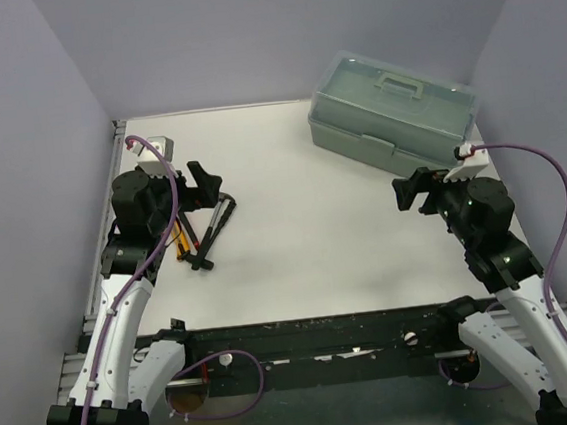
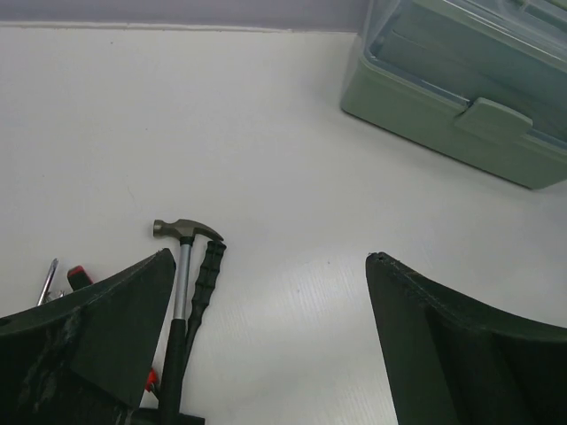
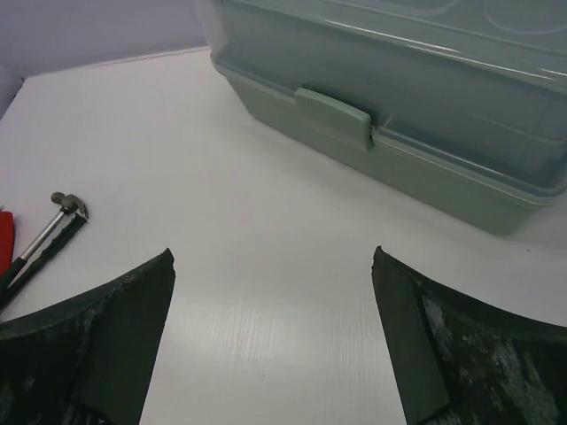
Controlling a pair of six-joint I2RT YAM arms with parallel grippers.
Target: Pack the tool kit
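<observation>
Translucent green ribbed-lid toolbox point(image 1: 394, 111); steel-headed hammer point(image 2: 184, 232)

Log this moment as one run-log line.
toolbox: lid closed | hammer: loose on table | left gripper: open, empty | right gripper: open, empty

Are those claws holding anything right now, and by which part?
Nothing is held: the left gripper and the right gripper are both open and empty; the hammer lies on the table.

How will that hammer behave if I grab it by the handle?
The hammer looks rigid, with a metal head, so it is probably head-heavy and may tip down. Its shiny shaft could be slippery; the black grip seems safer.
</observation>
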